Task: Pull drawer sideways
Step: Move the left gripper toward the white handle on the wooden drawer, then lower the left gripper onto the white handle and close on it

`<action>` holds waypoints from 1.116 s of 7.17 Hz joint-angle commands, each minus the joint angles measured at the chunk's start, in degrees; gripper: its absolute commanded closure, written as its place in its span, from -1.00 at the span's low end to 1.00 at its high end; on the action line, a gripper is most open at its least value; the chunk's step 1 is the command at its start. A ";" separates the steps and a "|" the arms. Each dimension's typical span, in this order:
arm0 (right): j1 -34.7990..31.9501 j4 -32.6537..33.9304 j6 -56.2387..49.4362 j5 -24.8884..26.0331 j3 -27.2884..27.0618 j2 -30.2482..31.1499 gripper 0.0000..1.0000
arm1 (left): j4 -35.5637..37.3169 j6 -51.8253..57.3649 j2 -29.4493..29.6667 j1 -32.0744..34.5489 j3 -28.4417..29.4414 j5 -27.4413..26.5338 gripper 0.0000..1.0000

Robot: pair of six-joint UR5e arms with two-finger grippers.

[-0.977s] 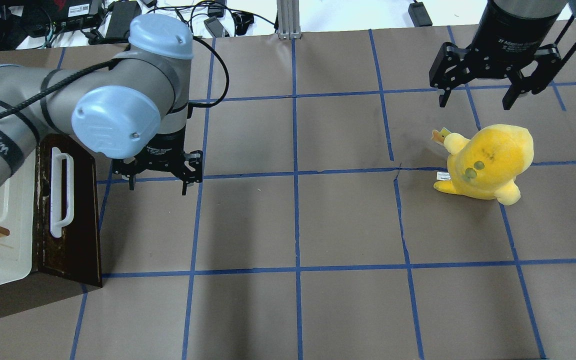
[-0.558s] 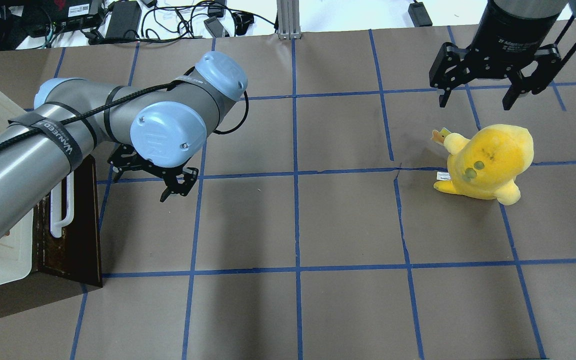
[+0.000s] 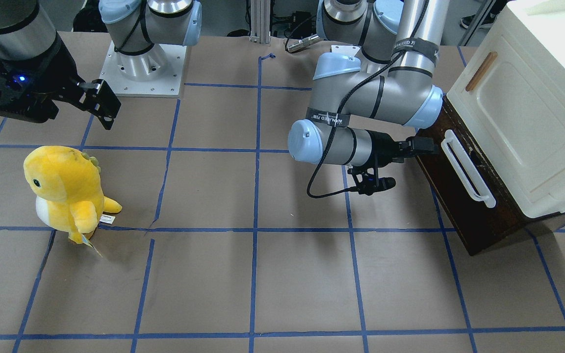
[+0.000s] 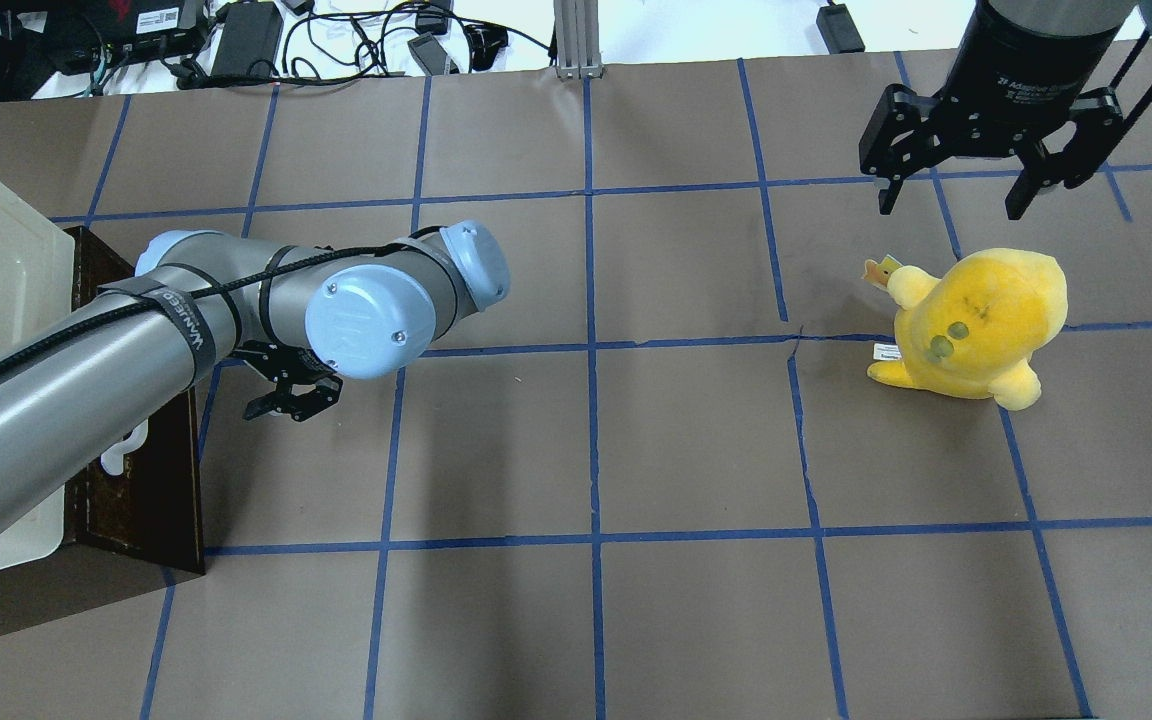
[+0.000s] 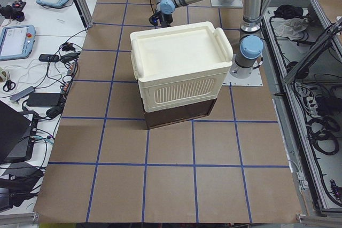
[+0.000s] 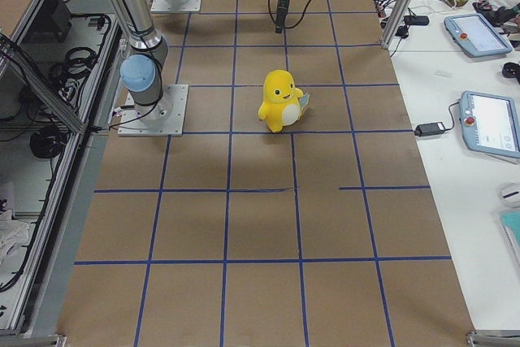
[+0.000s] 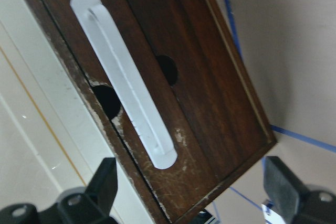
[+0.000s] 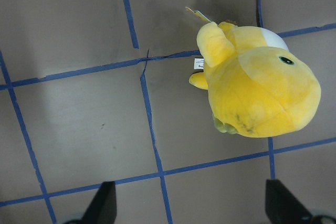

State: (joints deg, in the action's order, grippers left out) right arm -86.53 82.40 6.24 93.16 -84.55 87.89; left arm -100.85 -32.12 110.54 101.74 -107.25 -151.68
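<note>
At the left end of the worktop (image 4: 696, 440), the left tool (image 7: 191, 182) faced the drawer (image 7: 210, 72), jaws spread wide and empty, apparently lined up to straddle its white bar handle (image 7: 123, 82) for a sideways pull. The drawer looked pushed in under the cream cabinet (image 3: 523, 113). That arm's strap (image 3: 326, 118) read "WANJEED". Well apart, the right tool (image 4: 951, 205) hung released near a yellow plush toy (image 4: 976, 325), likely parked clear.

Brown paper-covered table (image 4: 696, 440) with blue tape grid (image 4: 592, 346), white side bench (image 6: 455, 79) with 2 tablets (image 6: 491, 123).
</note>
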 commanded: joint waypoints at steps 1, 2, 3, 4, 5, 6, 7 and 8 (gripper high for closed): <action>-0.04 0.04 0.00 0.00 0.00 0.00 -1.00 | -0.05 -7.50 2.48 -4.78 -2.78 -6.32 -1.00; -0.04 0.04 0.00 0.00 0.00 0.00 -1.00 | -0.05 -8.30 3.36 -5.75 -3.05 -8.44 -1.00; -0.04 0.04 0.00 0.00 0.00 0.00 -1.00 | -0.40 -8.31 3.98 -6.55 -3.40 -11.24 -1.00; -0.04 0.04 0.00 0.00 0.00 0.00 -1.00 | -0.75 -8.48 3.98 -7.34 -3.84 -12.32 -0.88; -0.04 0.04 0.00 0.00 0.00 0.00 -1.00 | -0.84 -8.49 4.07 -7.34 -3.84 -12.33 -0.27; 0.05 0.04 0.00 0.00 0.00 0.00 -1.00 | -0.93 -8.66 3.90 -7.34 -3.84 -12.24 0.25; 0.05 0.04 0.00 0.00 0.00 0.00 -1.00 | -1.19 -8.66 3.64 -7.34 -3.84 -12.15 0.64; -0.04 0.04 0.00 0.00 0.00 0.00 -1.00 | -1.11 -9.10 3.72 -7.26 -3.58 -11.54 0.68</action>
State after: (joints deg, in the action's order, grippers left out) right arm -86.52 82.44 6.24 93.17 -84.55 87.89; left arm -101.91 -40.87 114.29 94.44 -111.02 -163.73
